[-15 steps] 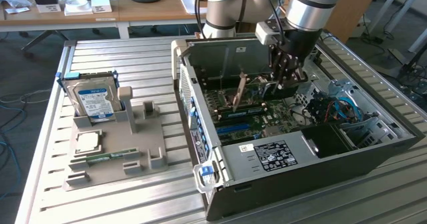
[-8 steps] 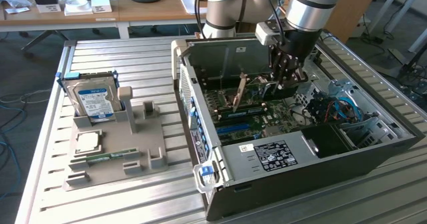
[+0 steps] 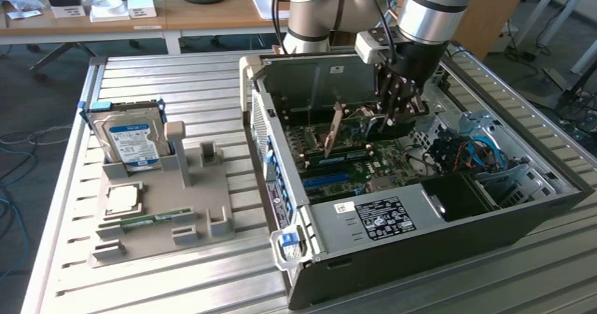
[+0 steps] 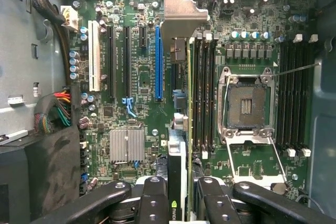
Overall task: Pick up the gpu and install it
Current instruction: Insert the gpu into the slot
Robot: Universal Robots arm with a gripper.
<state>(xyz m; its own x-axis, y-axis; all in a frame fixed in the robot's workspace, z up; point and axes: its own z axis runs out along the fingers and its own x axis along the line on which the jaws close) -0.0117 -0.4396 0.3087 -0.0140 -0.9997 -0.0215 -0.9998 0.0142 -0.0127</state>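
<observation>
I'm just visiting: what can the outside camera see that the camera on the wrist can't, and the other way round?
Exterior view: the arm, the whole case, and beside it a grey tray with a hard drive standing in it and a memory stick.

Wrist view: close detail, with the gpu edge-on in the pincer, the blue slot, the CPU socket and a small heatsink.

Both: the motherboard and the pincer inside the case.

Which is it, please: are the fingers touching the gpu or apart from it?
Touching. The wrist view shows the gpu edge-on, pressed between the fingers on both its faces, with no gap.
</observation>
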